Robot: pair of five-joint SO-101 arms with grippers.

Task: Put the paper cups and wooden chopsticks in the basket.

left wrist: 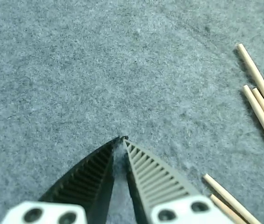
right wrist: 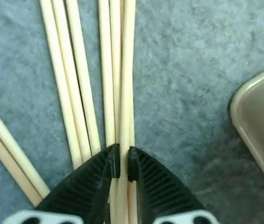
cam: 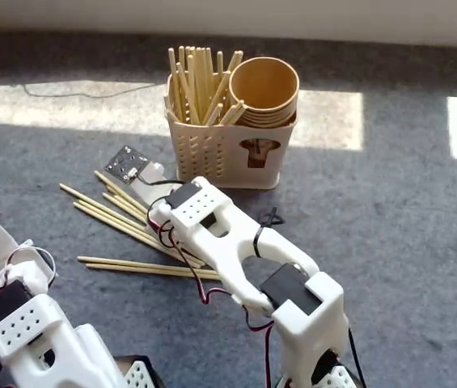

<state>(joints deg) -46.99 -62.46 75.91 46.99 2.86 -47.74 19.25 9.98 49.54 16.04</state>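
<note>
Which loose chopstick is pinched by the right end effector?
The chopstick passing between the tips of the right end effector; the others lie outside them.

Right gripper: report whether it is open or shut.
Shut. The right gripper has its jaws nearly together, pinching wooden chopsticks between the tips.

No words or numbers can be read anywhere. The basket (cam: 204, 153) carries one brown emblem (cam: 259, 151) on its front wall (a figure, no legible lettering).
</note>
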